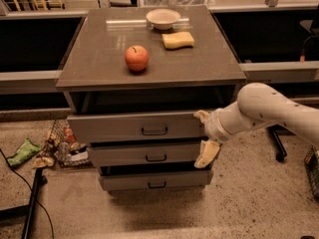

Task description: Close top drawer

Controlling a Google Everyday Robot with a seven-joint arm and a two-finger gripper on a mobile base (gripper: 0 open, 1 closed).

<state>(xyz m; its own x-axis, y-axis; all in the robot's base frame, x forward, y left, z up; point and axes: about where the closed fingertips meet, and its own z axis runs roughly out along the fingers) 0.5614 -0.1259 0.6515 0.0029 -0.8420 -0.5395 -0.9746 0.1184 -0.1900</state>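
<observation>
Bottom drawer: lowest of the three and part open, below the worktop's front edge. It is not the target, and a low push would likely shut it by mistake.
Middle drawer: also ajar. The lower finger hangs in front of its right end, so a forward push may catch this front instead.
Gripper: at the right end of the top drawer's front, under the worktop's front right corner, with its fingers spread apart, one high and one low, holding nothing.
Top drawer: pulled out past the worktop's front edge, with a dark gap above its front. Contact sits far from the centre handle, so an off-centre push could skew the box and jam it on its runners.
Arm: comes in from the right, forearm sloping down and left to the wrist, which is bent towards the drawer front.
Apple: near the front of the worktop, left of centre. A hard slam might set it rolling.
Sponge: towards the back right.
Bowl: by the back edge.
</observation>
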